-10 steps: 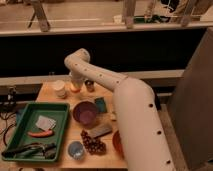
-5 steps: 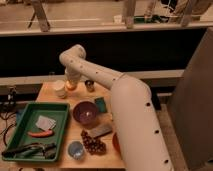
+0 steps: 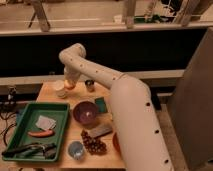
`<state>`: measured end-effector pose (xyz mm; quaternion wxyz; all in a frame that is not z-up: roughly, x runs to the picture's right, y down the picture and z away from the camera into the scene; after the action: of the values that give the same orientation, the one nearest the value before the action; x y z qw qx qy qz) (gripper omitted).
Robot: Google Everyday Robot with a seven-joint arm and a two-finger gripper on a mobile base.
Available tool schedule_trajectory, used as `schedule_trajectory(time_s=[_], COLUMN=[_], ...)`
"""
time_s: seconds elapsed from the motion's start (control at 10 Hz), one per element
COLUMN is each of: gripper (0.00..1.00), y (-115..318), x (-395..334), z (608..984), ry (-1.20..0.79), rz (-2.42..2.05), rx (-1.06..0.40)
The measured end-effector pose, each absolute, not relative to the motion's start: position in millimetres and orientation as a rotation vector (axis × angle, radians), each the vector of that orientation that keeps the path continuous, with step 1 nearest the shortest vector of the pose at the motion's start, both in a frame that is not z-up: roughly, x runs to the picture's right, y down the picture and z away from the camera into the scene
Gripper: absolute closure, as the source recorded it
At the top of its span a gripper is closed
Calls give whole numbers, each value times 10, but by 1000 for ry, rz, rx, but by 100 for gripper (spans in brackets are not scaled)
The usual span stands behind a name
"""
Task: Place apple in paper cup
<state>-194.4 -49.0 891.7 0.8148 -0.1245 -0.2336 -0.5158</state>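
Observation:
The apple [image 3: 70, 86], small and orange-yellow, sits at the tip of my gripper [image 3: 70, 83] at the table's back left. The gripper hangs down from the white arm's bent wrist [image 3: 74, 54] and is shut on the apple. The paper cup [image 3: 60, 89], short and white, stands on the table just left of the apple, touching or nearly touching it. The apple is at about the height of the cup's rim, beside its right edge. The gripper's fingers are mostly hidden behind the wrist and the apple.
A small metal cup [image 3: 89, 85] stands right of the apple. A purple bowl [image 3: 86, 113], a green sponge [image 3: 101, 105], dark grapes [image 3: 94, 145] and a blue cup [image 3: 76, 149] lie nearer. A green tray [image 3: 22, 116] at the left holds a carrot [image 3: 40, 133].
The gripper has moved slightly left and up with the apple in it, still beside the paper cup. The cup and the other things have not moved.

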Motion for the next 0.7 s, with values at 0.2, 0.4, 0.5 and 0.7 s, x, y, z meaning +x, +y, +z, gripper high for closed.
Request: schedule_trajectory(time_s=[0.2,0.4,0.5,0.7], gripper=[99,99,99,99], y=[-495,-494,-491,-492], x=[-1916,-1928,-1939,-1939], z=[8892,8889,8888,8888], ry=[-517,-518,-519,-519], rz=[-1081,-1082,-1083,-1083], rx=[-260,-260,-260,-260])
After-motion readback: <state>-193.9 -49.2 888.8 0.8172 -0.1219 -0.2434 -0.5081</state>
